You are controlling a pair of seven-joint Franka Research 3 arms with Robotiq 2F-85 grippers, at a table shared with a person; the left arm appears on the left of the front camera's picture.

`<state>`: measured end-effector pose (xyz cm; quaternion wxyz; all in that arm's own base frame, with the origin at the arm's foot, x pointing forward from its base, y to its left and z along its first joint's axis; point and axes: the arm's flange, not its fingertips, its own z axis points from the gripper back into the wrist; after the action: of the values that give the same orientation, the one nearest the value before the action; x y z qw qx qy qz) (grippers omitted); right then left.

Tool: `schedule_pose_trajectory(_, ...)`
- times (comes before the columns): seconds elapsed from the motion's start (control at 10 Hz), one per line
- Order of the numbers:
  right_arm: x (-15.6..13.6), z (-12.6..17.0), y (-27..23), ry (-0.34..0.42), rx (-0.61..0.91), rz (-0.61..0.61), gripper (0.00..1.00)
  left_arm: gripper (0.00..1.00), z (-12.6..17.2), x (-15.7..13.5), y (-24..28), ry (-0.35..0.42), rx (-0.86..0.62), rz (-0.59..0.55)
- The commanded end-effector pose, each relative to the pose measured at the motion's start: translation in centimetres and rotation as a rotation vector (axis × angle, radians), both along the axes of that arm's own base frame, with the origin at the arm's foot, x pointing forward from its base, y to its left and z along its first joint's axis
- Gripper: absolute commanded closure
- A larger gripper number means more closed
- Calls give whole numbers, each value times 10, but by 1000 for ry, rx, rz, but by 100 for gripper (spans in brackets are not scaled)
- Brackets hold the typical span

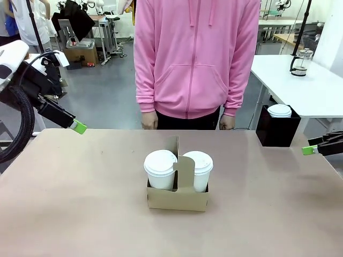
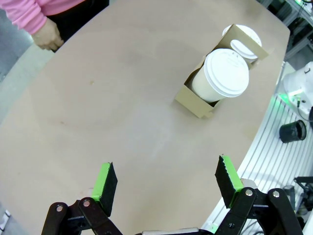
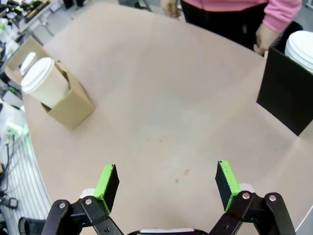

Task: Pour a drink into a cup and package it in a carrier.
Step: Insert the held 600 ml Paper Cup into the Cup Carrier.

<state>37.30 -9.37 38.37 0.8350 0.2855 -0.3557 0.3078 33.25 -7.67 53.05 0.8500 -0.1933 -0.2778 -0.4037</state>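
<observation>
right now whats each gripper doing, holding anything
left gripper: open, holding nothing, above bare table.
right gripper: open, holding nothing, above bare table.

txt: none legible | cups (image 1: 161,168) + carrier (image 1: 177,198): plain, no print | labels: none

floor: grey, smooth (image 1: 107,91) | right: white table (image 1: 300,91) | far left: cluttered workbench with brown box (image 1: 83,53) | light: even, indoor
</observation>
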Motion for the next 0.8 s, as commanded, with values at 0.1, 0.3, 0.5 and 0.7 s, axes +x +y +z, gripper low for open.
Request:
schedule_pose_trajectory(0.1,-3,0,-3,-16,1,20,0,0,0,0,-1,11,-15,5)
schedule_pose_trajectory(0.3,-3,0,-3,-16,1,20,0,0,0,0,-1,11,-15,5)
schedule_pose_trajectory(0.5,-3,0,-3,-16,1,20,0,0,0,0,-1,11,-15,5)
schedule_pose_trajectory(0.7,-3,0,-3,-16,1,20,0,0,0,0,-1,11,-15,5)
